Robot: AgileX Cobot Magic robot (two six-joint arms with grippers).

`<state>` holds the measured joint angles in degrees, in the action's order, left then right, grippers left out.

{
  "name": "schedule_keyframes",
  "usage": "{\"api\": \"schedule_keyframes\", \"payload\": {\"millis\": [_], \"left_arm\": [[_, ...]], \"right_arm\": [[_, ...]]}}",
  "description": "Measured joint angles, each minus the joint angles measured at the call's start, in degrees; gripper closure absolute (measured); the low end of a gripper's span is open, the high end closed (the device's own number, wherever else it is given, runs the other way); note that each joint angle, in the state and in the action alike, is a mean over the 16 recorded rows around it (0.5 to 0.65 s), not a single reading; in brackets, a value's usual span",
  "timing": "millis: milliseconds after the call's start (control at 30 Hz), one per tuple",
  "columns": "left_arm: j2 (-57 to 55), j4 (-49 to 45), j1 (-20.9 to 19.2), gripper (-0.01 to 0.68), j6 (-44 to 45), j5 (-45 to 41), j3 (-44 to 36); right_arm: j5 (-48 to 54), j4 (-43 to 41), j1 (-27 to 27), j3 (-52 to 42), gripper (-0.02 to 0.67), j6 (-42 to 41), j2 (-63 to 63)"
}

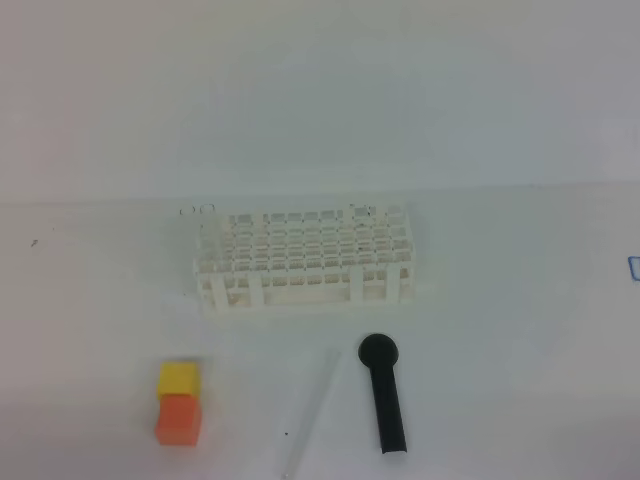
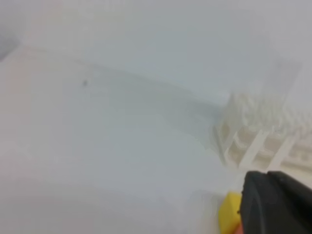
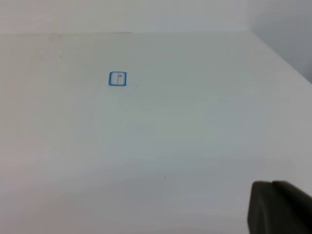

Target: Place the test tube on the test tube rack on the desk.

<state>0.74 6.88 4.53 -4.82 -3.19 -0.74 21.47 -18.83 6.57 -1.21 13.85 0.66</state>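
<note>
- Two grippers, left (image 2: 278, 204) and right (image 3: 280, 207), showed only as dark edges in their wrist views; we took both as clenched, grasping nothing.
- We saw the test tube (image 1: 312, 410) lying flat on the desk (image 1: 500, 330), just left of a black round-headed stick (image 1: 385, 395) and near the test tube rack (image 1: 305, 262).
- We noted adjacent yellow and orange blocks (image 1: 179, 403) further left.
- We found a small blue square mark (image 3: 117, 79) on the desk; no writing was legible.
</note>
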Motion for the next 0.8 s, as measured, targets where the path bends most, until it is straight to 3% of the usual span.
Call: {"api": "schedule_keyframes", "payload": {"millis": [233,367,600,800], "left_arm": [[-0.3,0.4,0.0,0.673,-1.3,2.4,0.4],[-0.4,2.9,0.0,0.673,-7.3,6.7,0.4],[-0.7,2.5,0.0,0.673,-25.6,15.2,1.6],[-1.1,-9.9,0.0,0.673,-46.4,19.4,7.2]], "right_arm": [[0.0,0.0,0.0,0.0,0.650,0.0,0.0],[0.0,0.0,0.0,0.0,0.650,0.0,0.0],[0.0,0.0,0.0,0.0,0.650,0.0,0.0],[0.0,0.0,0.0,0.0,0.650,0.0,0.0]]}}
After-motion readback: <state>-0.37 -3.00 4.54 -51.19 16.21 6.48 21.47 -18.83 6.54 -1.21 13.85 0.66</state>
